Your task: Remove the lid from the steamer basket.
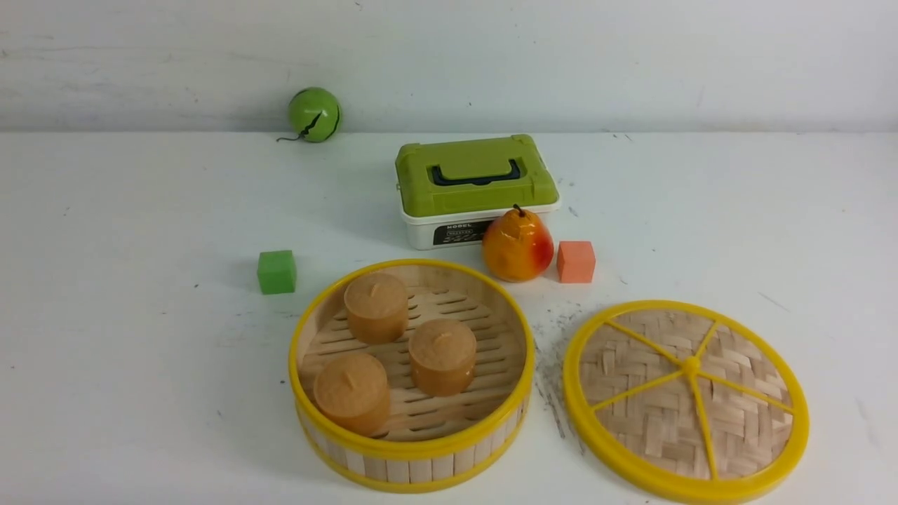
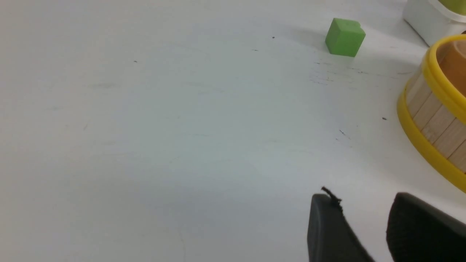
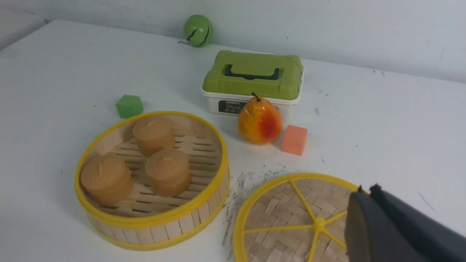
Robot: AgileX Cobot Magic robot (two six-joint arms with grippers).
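The steamer basket [image 1: 410, 449] stands uncovered near the front, with three brown cylindrical buns [image 1: 442, 354] on its slatted floor. The lid [image 1: 684, 400] lies flat on the table to the basket's right, spokes facing up, apart from the basket. No arm shows in the front view. In the right wrist view my right gripper [image 3: 366, 189] is shut, empty, raised above the lid [image 3: 287, 218]. In the left wrist view my left gripper [image 2: 364, 198] is open over bare table, beside the basket's wall [image 2: 433, 120], holding nothing.
A white box with green top [image 1: 477, 189] stands behind the basket. A pear [image 1: 517, 245] and an orange cube [image 1: 576, 261] sit in front of the box. A green cube [image 1: 276, 271] lies to the left, a green ball [image 1: 313, 114] by the back wall.
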